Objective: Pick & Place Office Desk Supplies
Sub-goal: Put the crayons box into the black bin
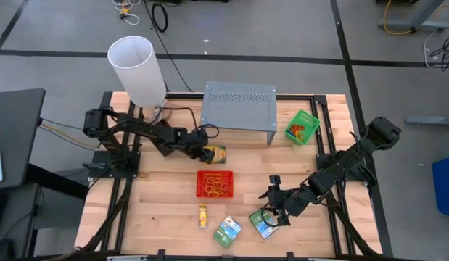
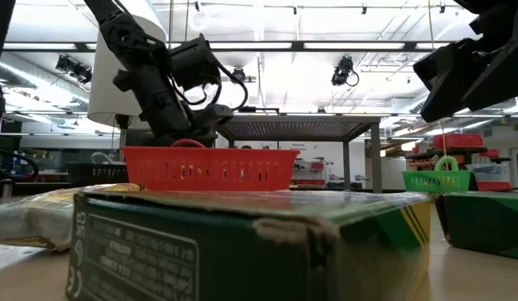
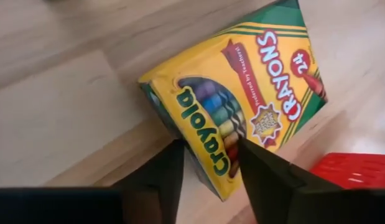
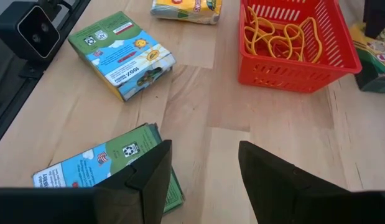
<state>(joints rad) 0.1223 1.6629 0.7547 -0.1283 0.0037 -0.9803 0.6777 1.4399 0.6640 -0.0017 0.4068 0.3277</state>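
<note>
The yellow-green crayon box [image 1: 216, 154] [image 3: 260, 81] sits on the table just beyond the red mesh tray [image 1: 199, 185], which holds orange rubber bands [image 4: 279, 34]. My left gripper [image 1: 202, 153] [image 3: 208, 168] is closing on one end of the box. My right gripper [image 1: 276, 215] [image 4: 201, 177] is open above bare wood, beside a green-blue packet [image 1: 263, 224] [image 4: 96, 165]. A second packet [image 1: 227, 231] [image 4: 120, 53] lies flat nearer the table's near edge. The green mesh tray [image 1: 312, 119] stands by the stand's right legs. My left gripper has the crayon box between its two fingers at the end printed "Crayola" [image 3: 211, 134], near a corner. The fingers come slanting down from the table's left. The box is skewed between them, and I cannot tell whether it is off the wood.
The grey perforated stand [image 1: 239, 105] and the tall white lampshade [image 1: 137, 67] are at the far side. A small yellow packet [image 1: 203, 215] lies near the red tray. Bare wood shows left of the red tray and between the right gripper and the green tray.
</note>
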